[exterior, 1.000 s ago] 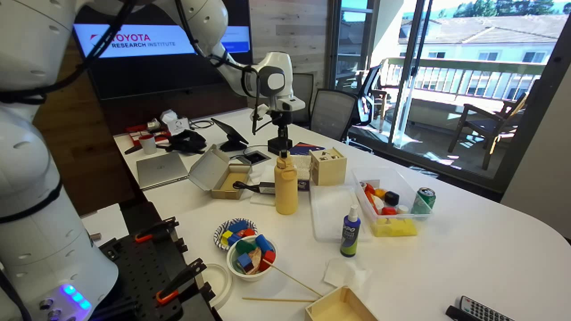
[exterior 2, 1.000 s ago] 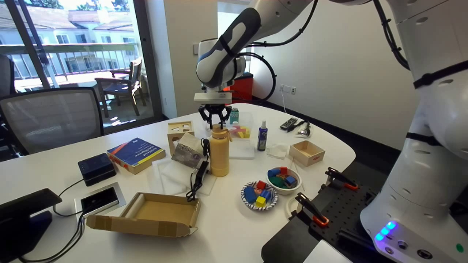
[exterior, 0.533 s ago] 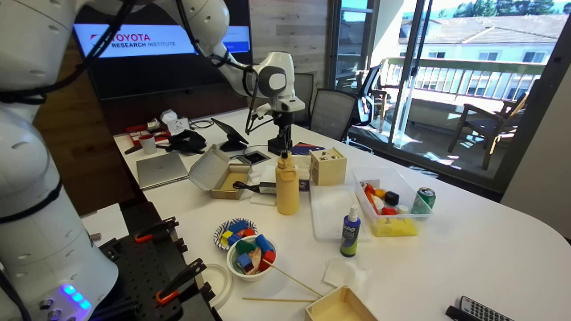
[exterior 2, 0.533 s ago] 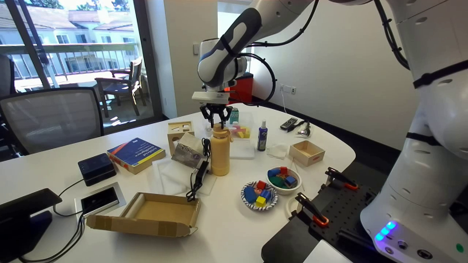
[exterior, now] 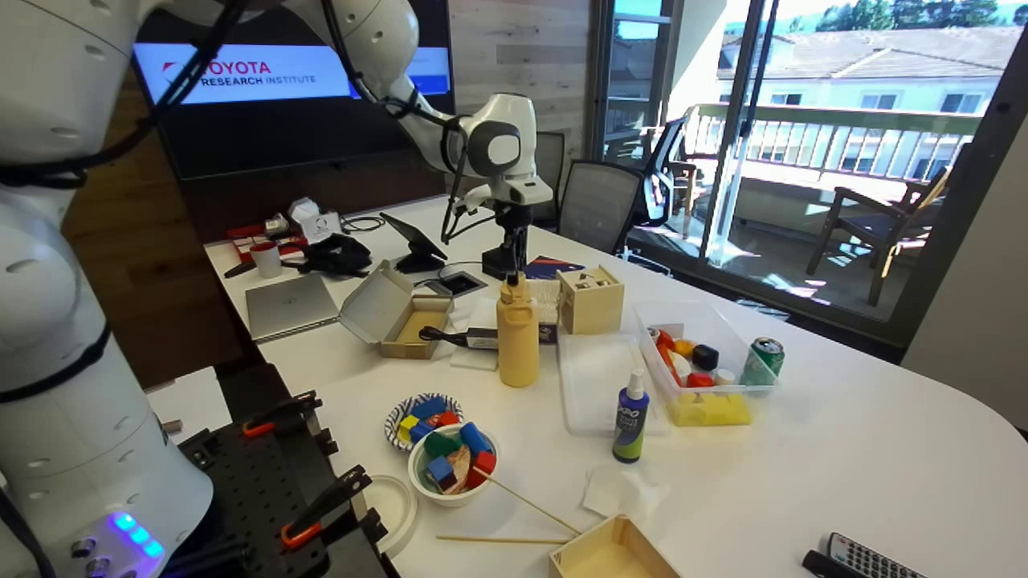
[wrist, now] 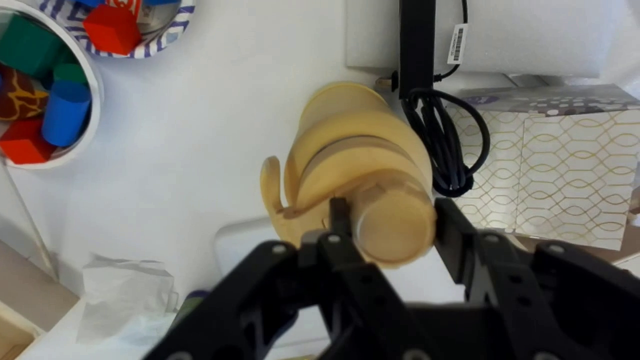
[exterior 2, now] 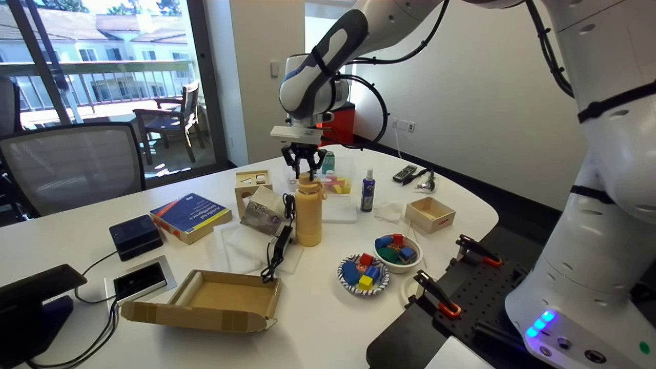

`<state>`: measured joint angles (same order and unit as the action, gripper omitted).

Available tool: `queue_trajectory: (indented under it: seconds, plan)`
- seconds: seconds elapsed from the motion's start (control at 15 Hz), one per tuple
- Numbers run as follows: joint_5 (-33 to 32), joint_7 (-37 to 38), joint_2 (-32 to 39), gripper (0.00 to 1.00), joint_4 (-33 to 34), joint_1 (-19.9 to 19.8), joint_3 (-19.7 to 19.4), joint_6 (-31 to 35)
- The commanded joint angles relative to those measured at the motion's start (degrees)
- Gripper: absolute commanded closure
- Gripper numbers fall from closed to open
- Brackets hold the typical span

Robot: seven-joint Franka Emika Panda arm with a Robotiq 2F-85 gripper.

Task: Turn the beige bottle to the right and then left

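White table: beige bottle, cap between jaws.

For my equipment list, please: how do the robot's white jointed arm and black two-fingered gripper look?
The smooth, rounded white arm carries thick black cables and flat black straps; three blue lights glow on its white base. The black gripper has slim jointed fingers with small round grey pins.
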<state>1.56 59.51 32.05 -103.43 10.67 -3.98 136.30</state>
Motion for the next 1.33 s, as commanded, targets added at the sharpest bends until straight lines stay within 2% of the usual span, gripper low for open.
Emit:
queue_trajectory:
  seconds: [0.0,0.27,0.47,0.73,1.2,1.27]
  plan:
    - [4.7,-11.8,0.6,0.80,-2.0,-4.9,4.3,2.0]
    - [8.8,-25.5,0.9,0.80,-1.1,-8.0,6.4,-0.4]
    - [8.7,-32.3,1.0,0.80,-0.2,-7.7,6.0,-3.2]
    - [6.0,-36.7,1.1,0.80,1.8,-6.2,4.7,-7.7]
    - [2.5,-44.1,3.8,0.80,6.6,-5.5,4.7,-12.4]
    - [2.4,-44.4,3.8,0.46,6.7,-5.5,4.7,-11.5]
